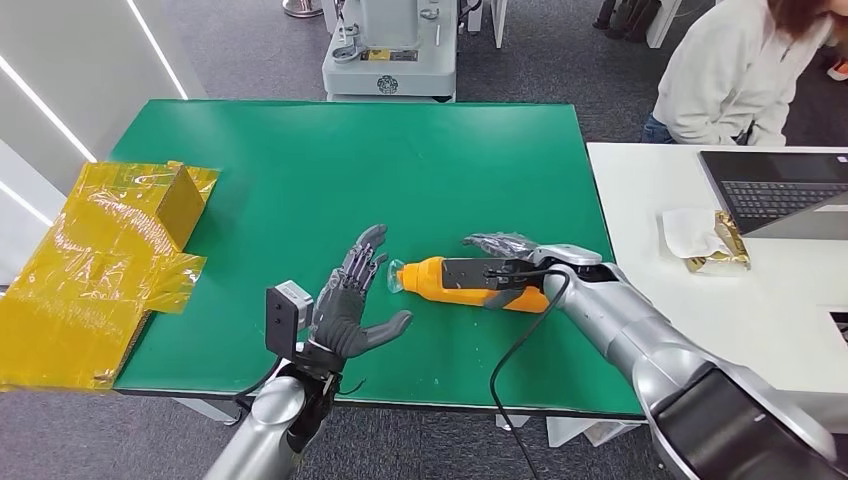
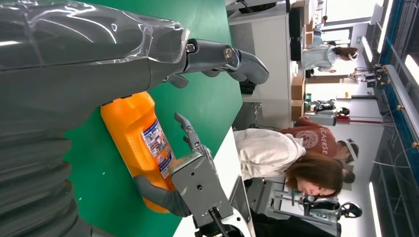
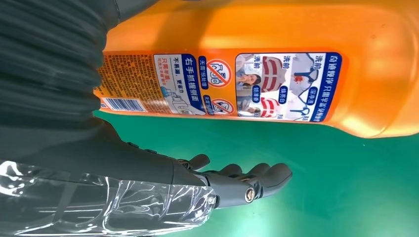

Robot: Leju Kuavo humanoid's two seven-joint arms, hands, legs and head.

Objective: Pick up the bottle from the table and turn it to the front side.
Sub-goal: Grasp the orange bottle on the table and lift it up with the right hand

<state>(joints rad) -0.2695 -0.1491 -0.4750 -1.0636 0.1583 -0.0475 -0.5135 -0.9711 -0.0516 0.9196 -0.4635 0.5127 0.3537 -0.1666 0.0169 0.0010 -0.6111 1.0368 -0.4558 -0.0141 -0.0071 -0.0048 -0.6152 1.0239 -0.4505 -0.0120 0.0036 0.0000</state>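
An orange bottle [image 1: 440, 281] lies on its side on the green table [image 1: 300, 170], its clear cap [image 1: 394, 273] pointing toward my left hand. My right hand [image 1: 508, 268] lies over the bottle's thick end, fingers beyond its far side and thumb on the near side. In the right wrist view the label [image 3: 222, 84] faces the camera, and green table shows between the bottle [image 3: 257, 27] and my outstretched fingers [image 3: 247, 180]. My left hand [image 1: 350, 303] hovers empty with fingers spread, just beside the cap. The left wrist view shows the bottle [image 2: 129, 126] with my right hand [image 2: 197, 180] at its base.
A yellow plastic-wrapped box [image 1: 110, 250] sits at the table's left edge. A white table [image 1: 640, 200] on the right carries a laptop [image 1: 780, 190] and a gold-wrapped item [image 1: 722, 240]. A person [image 1: 735, 75] sits behind it. A grey machine [image 1: 390, 55] stands beyond the far edge.
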